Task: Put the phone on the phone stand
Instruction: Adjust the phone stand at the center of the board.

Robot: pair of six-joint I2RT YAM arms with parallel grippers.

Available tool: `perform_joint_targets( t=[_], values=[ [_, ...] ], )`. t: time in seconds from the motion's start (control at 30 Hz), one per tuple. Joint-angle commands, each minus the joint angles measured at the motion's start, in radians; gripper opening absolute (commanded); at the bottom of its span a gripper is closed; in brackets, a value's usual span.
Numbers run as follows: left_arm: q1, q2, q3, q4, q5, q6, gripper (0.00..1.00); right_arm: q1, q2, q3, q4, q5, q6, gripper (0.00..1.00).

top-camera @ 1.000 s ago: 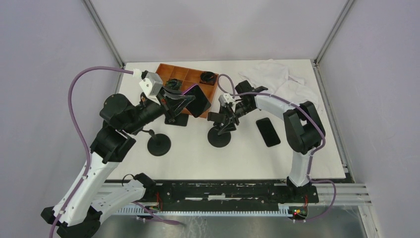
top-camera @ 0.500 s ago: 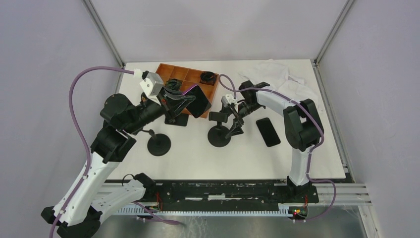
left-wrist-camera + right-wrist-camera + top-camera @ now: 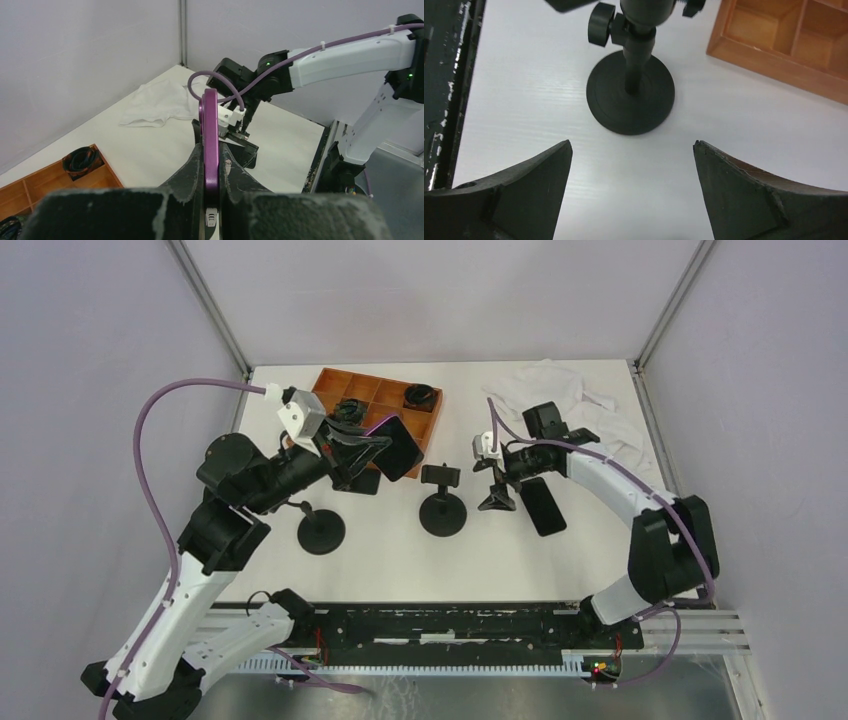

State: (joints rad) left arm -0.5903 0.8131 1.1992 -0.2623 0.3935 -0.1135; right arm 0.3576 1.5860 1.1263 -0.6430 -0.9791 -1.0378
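Observation:
A purple-cased phone (image 3: 398, 448) hangs tilted above the table's left middle, with my left gripper (image 3: 362, 452) shut on it. In the left wrist view the phone's purple edge (image 3: 209, 131) stands upright between the two fingers (image 3: 187, 167). A black phone stand (image 3: 442, 504) with a round base and a small clamp head stands at the table's middle, right of the held phone. My right gripper (image 3: 497, 496) hovers just right of that stand, jaws wide open and empty. The right wrist view shows the stand (image 3: 631, 95) ahead of the open gripper (image 3: 631, 150).
A second black stand (image 3: 321, 530) stands at the left front. Another black phone (image 3: 541, 506) lies flat beside the right gripper. An orange compartment tray (image 3: 372, 392) sits at the back, and a crumpled white cloth (image 3: 575, 400) at the back right.
The right gripper has let go of the middle stand, opened wide and drawn back to the right. The left arm and its phone have hardly shifted.

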Motion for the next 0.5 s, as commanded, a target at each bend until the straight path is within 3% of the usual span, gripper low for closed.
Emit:
perform_joint_targets(
  t=[0.0, 0.2, 0.3, 0.47],
  values=[
    [0.006, -0.026, 0.036, 0.038, -0.025, 0.047, 0.02, -0.035, -0.161, -0.068, 0.061, 0.139, 0.059, 0.98],
    [0.006, -0.045, -0.011, 0.074, -0.075, 0.084, 0.02, -0.049, -0.411, -0.159, 0.132, 0.330, 0.202, 0.98],
    [0.006, -0.057, -0.027, 0.094, -0.092, 0.097, 0.02, -0.050, -0.510, -0.169, 0.184, 0.396, 0.378, 0.98],
    [0.006, -0.075, -0.036, 0.131, -0.132, 0.107, 0.02, -0.049, -0.591, -0.158, 0.215, 0.296, 0.565, 0.98]
  ],
)
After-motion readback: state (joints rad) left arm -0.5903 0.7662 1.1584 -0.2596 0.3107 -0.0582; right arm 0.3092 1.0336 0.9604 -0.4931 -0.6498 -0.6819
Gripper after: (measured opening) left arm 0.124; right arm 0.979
